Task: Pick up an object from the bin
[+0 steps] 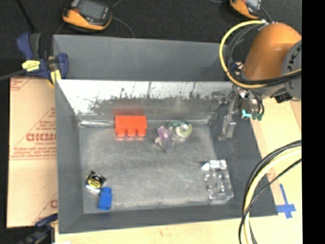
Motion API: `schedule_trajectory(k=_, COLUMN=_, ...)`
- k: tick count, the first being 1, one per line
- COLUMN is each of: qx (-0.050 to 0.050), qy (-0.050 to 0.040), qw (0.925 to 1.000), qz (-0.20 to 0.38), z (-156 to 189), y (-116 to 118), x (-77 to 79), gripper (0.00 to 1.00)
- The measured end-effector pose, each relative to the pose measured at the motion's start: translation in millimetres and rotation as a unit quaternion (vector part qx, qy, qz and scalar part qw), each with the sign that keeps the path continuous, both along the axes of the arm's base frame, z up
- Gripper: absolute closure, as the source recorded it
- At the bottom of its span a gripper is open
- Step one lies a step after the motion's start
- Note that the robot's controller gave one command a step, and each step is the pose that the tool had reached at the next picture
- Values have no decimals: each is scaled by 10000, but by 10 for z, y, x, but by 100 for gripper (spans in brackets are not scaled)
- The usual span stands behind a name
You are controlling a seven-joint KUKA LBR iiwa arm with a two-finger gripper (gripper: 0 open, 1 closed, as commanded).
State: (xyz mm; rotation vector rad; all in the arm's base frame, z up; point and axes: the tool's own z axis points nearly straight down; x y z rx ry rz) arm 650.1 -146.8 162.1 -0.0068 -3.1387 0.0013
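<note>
My gripper [227, 127] hangs over the bin's right side, near the back right corner, its fingers pointing down with nothing seen between them. A clear plastic block [217, 182] lies below it toward the front right. To its left, a small greenish-white round thing [181, 130] sits beside a small purple piece [162, 134] at the back middle.
An orange block with three studs [130, 126] lies at the back left of centre. In the front left corner a blue block [104, 198] rests next to a small black and yellow thing [94, 181]. The middle of the bin floor is bare.
</note>
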Motion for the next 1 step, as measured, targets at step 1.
schedule_trajectory(k=1, qx=18, qy=-19, qw=9986, qz=529, z=-273, y=822, x=-139, gripper=0)
